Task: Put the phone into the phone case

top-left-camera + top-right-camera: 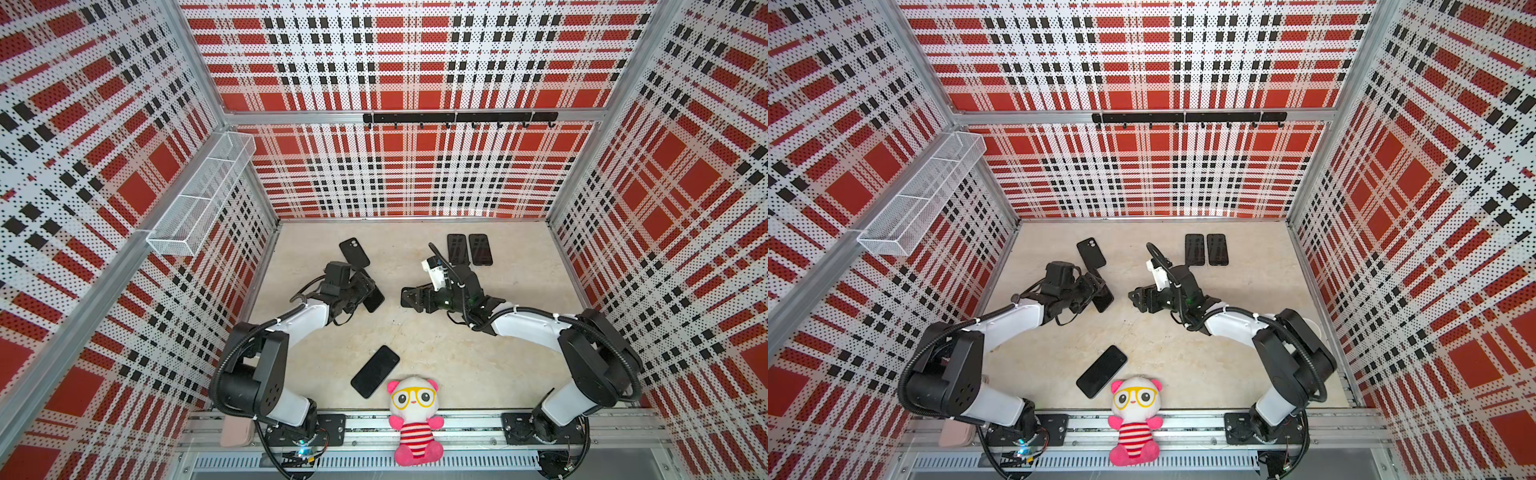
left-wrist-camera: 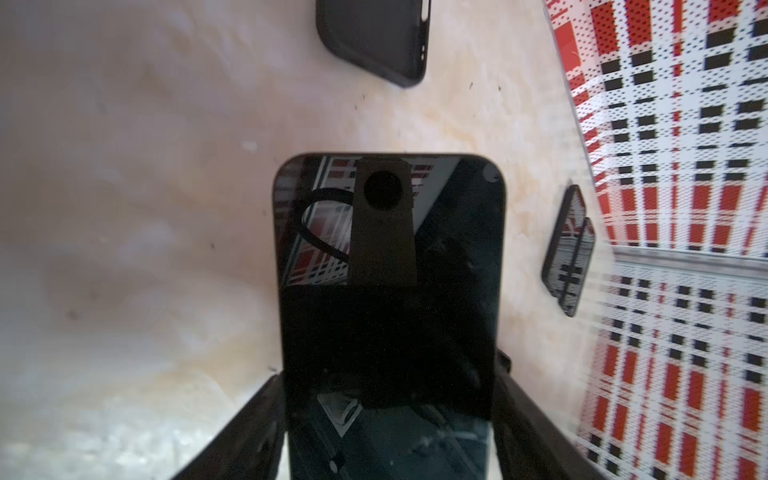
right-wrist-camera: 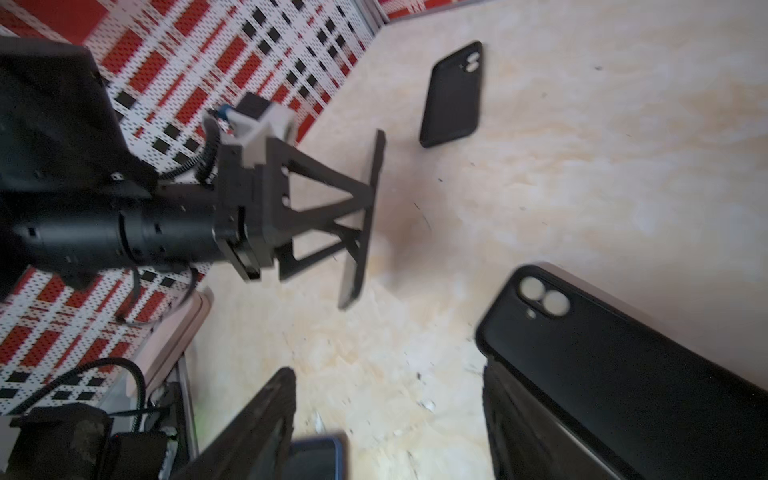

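Left wrist view shows left end effector clamped on the long edges, likely the soundest hold, of a probably stiff, slick, fragile phone; phone case just beside right end effector, whose grip I cannot tell.

Phone in left gripper: near end cut off by the frame edge; in both top views the phone, at 10 o'clock from the table's centre, is largely hidden under the gripper. By right gripper, phone case: blurred, cropped, hold not determinable; second phone case: one end cropped.
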Available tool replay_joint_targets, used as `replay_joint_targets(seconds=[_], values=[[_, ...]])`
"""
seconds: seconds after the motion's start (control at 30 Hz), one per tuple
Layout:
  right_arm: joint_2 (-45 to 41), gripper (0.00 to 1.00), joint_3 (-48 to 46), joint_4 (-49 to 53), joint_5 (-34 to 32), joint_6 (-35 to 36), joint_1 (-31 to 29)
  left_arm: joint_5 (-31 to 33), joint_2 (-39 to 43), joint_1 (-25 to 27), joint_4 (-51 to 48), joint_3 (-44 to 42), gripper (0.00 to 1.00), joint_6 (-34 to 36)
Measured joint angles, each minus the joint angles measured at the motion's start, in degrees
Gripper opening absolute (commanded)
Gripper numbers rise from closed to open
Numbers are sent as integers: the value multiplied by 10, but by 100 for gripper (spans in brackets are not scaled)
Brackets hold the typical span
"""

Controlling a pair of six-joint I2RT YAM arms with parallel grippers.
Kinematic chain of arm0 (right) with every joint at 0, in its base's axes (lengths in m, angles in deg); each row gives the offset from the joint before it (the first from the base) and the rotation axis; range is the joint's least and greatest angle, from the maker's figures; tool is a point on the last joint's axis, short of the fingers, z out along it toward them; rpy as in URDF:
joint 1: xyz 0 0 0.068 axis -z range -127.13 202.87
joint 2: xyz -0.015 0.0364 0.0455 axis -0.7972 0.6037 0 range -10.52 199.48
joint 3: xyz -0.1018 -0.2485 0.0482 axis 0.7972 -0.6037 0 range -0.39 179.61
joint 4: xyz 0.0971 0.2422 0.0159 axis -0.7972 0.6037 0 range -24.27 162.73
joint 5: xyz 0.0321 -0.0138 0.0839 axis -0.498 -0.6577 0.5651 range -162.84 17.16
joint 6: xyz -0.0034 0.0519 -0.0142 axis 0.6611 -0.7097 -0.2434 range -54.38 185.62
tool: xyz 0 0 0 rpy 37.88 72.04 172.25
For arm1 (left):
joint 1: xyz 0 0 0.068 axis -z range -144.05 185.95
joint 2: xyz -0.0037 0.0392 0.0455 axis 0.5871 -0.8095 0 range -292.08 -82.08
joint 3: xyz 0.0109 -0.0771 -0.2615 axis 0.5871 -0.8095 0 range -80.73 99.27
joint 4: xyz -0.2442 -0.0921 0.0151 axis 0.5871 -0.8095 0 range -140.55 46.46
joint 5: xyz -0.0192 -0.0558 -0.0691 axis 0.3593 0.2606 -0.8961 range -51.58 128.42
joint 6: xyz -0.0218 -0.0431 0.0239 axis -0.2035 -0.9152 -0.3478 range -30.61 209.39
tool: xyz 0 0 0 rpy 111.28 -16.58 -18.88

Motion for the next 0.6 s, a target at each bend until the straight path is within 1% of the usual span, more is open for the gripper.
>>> replay_joint_targets(seconds=[0.1, 0.2, 0.23, 0.3, 0.33, 0.4, 0.47, 0.6], values=[[35, 64, 1, -61, -22, -25, -27, 10, 23, 26, 61, -35, 40, -78], [70, 63, 6, -98, -40, -45, -44, 23, 37, 44, 105, -44, 39, -128], [78, 60, 7, -107, -46, -50, -48, 27, 40, 49, 117, -45, 39, -141], [96, 50, 8, -128, -56, -61, -56, 36, 46, 58, 139, -45, 40, -164], [101, 49, 8, -137, -61, -61, -56, 39, 49, 62, 147, -46, 41, -172], [113, 42, 8, -158, -70, -66, -59, 46, 56, 67, 161, -53, 41, -185], [116, 39, 8, -176, -77, -64, -59, 50, 60, 69, 168, -62, 41, -194], [116, 36, 8, -207, -95, -59, -59, 56, 61, 72, 171, -75, 41, -205]])
